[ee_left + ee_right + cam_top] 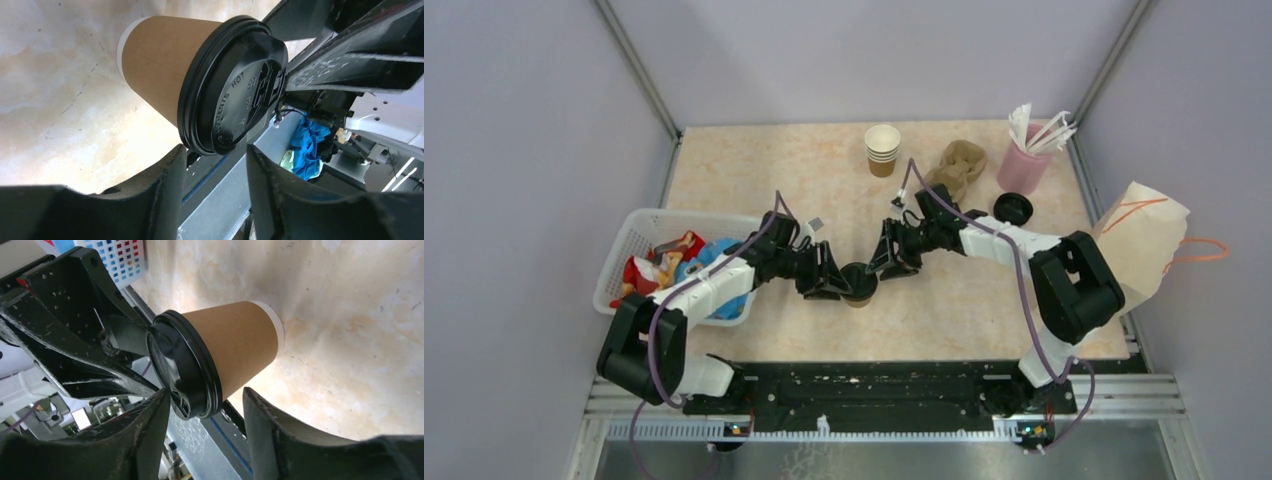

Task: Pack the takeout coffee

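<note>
1. The cup [160,65] is brown paper with a white band at its foot. A black lid [235,85] is seated on it, with raised lettering that includes "HOT".
2. It stands on the table [804,170] between my two grippers, just ahead of both sets of fingertips.
3. My left gripper [215,150] is spread and clamps nothing. The lid's rim sits right at the gap, and I cannot tell whether it touches a finger.
4. My right gripper [205,391] is spread the same way, also holding nothing, with the lid's rim just beyond its tips.
5. The left wrist view shows the lid's face, with the lettering and the sip flap. The right wrist view sees the lid almost edge-on and shows more of the cup's wall.
6. The top view shows the rest.
   - Beyond my right gripper are a stack [883,150] of open brown cups, a pulp carrier [959,168], a pink cup [1022,168] of white sticks and a loose lid [1013,208].
   - A paper bag [1144,240] lies outside my right arm.
   - A white basket [639,235] sits beside my left arm.
</note>
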You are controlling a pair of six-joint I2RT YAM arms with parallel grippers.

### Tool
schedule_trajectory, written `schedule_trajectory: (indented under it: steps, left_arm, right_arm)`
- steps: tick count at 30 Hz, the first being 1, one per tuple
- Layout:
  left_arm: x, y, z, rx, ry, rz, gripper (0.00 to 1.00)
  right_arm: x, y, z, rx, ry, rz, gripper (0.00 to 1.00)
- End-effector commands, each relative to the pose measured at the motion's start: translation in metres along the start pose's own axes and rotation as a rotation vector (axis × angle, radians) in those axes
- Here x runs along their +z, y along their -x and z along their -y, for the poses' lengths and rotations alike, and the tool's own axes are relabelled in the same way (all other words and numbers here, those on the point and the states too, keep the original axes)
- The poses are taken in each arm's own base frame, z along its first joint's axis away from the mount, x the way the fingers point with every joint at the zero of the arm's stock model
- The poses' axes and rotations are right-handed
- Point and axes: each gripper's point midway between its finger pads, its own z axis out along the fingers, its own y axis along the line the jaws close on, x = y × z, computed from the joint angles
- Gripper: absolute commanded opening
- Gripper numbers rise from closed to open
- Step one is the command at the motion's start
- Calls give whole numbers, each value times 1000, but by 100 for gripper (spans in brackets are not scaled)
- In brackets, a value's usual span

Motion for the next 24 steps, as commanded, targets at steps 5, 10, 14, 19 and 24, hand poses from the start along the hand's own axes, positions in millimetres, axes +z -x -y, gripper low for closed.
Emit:
schedule_trajectory:
  steps: [5, 10, 14, 19, 24]
  left_arm:
    - [-27, 18, 28, 53, -22, 88, 69]
    - [-38, 29, 3, -21, 114, 196, 53]
    - [-29, 28, 0, -36, 102, 137, 42]
    - [-21, 33, -7, -35, 121, 119, 34]
    - [-18, 34, -9, -31, 123, 107, 31]
  right_arm:
    - [-30, 3, -17, -37, 48, 78, 60]
    - [-28, -5, -2, 13, 38, 102, 43]
    - [-23, -4, 3, 16, 28, 94, 35]
    - [-19, 0, 5, 15, 29, 86, 33]
    - [-15, -1, 7, 24, 34, 77, 31]
